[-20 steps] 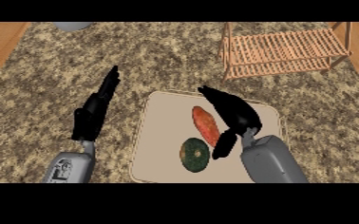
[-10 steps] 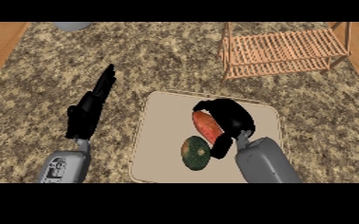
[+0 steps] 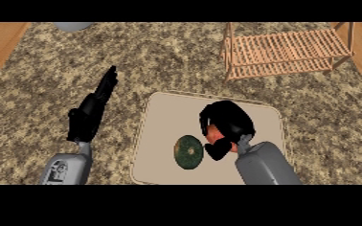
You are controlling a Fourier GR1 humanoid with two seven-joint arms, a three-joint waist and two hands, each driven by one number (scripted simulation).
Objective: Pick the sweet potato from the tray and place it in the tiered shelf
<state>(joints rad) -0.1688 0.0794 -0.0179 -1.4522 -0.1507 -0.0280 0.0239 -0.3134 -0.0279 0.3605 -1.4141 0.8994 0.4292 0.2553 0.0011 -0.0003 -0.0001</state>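
On the beige tray [image 3: 166,119], my right hand [image 3: 228,119] is curled over the orange sweet potato [image 3: 214,133]. Only a small patch of the potato shows beneath the fingers and the thumb. A dark green round vegetable [image 3: 188,152] lies on the tray just left of that hand. The wooden tiered shelf [image 3: 286,52] stands at the upper right of the counter, well beyond the tray. My left hand [image 3: 92,112] stays open over the counter left of the tray, fingers straight and pointing away from me.
A grey object [image 3: 73,26] is partly in view at the counter's far left edge. A strip of wood [image 3: 10,36] borders the granite counter at the upper left. Bare granite lies between the tray and the shelf.
My right hand has come down and curled round the sweet potato, hiding most of it. The left hand has barely moved.
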